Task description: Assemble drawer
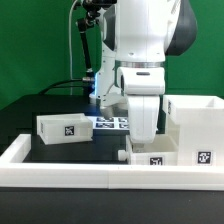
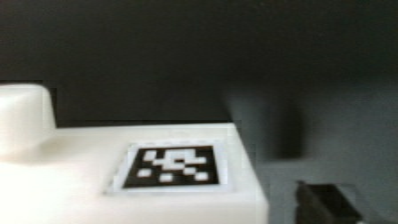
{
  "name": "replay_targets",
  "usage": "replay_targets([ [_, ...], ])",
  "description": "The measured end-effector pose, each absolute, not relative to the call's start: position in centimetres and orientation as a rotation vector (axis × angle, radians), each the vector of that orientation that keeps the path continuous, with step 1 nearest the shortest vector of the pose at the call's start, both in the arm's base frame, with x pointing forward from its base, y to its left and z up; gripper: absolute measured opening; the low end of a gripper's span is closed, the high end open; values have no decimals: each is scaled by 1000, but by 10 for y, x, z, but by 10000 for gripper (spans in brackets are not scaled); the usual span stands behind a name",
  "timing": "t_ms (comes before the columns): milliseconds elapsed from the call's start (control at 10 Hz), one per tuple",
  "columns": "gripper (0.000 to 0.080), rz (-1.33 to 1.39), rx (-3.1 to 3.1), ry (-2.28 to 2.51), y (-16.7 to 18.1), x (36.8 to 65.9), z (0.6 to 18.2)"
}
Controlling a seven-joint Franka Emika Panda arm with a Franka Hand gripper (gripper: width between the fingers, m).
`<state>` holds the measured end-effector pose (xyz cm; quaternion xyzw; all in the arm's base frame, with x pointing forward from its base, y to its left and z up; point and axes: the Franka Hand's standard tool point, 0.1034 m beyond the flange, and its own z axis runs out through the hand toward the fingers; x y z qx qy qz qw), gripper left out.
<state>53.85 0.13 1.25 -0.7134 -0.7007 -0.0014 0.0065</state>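
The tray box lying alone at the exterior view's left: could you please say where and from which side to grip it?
Probably from above, closing across its narrow width near mid-length: the tray box lies flat on the table with both long faces free of neighbours. Whether its top is open cannot be told.

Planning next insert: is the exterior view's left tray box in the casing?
Out: the tray box lies on the table, apart from the casing.

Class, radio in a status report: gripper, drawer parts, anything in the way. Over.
Gripper low at the near tray box, jaws unclear. Casing upright, exterior view's right; second tray box apart, left. Border wall close in front of it.
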Motion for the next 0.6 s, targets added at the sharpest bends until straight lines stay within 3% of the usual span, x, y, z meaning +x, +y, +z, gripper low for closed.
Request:
replay_targets([
  [100,596,-4,-2233,-2191,1,538,12],
  [400,647,-16,-2243,-2196,-1,542,21],
  [600,649,11,-2248,-2196,-5,554,45],
])
